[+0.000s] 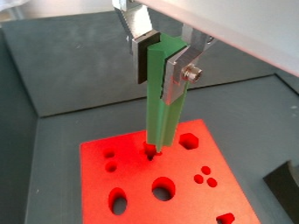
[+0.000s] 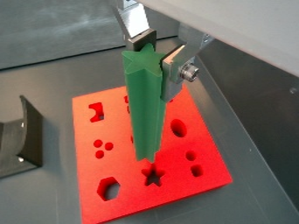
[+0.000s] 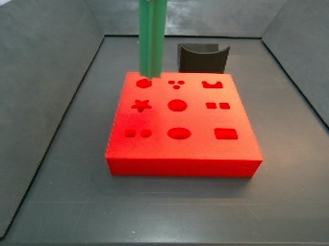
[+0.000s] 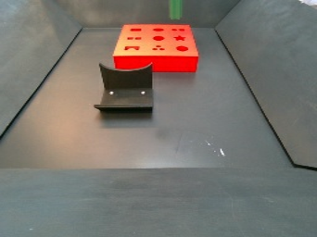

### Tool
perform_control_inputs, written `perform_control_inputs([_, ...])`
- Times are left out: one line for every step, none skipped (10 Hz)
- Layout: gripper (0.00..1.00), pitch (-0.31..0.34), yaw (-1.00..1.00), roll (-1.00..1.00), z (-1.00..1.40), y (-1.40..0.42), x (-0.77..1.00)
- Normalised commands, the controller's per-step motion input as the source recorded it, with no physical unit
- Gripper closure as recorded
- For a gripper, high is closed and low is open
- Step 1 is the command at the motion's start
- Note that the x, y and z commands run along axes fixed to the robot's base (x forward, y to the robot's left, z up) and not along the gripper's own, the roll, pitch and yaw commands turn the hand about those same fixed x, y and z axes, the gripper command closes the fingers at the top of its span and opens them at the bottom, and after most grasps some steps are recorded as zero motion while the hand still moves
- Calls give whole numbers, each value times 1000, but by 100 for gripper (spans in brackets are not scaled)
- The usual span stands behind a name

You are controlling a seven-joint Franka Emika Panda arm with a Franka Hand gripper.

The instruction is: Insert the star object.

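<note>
In a wrist view the gripper (image 1: 163, 54) is seen clamped on the upper end of the green star rod (image 1: 163, 101), one silver finger (image 1: 179, 72) pressed flat on its side. The rod hangs upright over the red block (image 1: 176, 179), its lower tip still a little above a small hole.

In a wrist view from the opposite side the star-shaped top of the rod (image 2: 145, 96) is shown nicely, held near its top between the pads. The star hole (image 2: 152, 178) looks just beside the rod's lower end, so alignment is probably not finished yet. The fixture (image 2: 24, 140) is cut off at the frame edge.

In a side view only the rod (image 3: 150, 38) is visible coming down onto the block (image 3: 180, 130); the gripper is out of frame. A dark curved-top block (image 3: 202, 56) sits behind.

In a side view from far off everything's tiny: the block (image 4: 156, 46) on the worktop (image 4: 186, 139), the fixture (image 4: 124, 88) in front, and just a sliver of green (image 4: 177, 9).

The rod looks stiff, light and smooth plastic, probably a bit slippery, so a grip high up on the flat sides seems sensible.
</note>
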Motion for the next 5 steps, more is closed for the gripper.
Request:
perform_control_inputs([100,-316,71,-331,-203,0,0])
perform_control_inputs([100,-347,49,-330,-146,0,0])
perform_control_inputs([100,-380,17,-347,-103,34,0])
perform_control_inputs([100,-500,0,-324,0,0,-40])
perform_control_inputs([100,-131,0,-57,43,0,46])
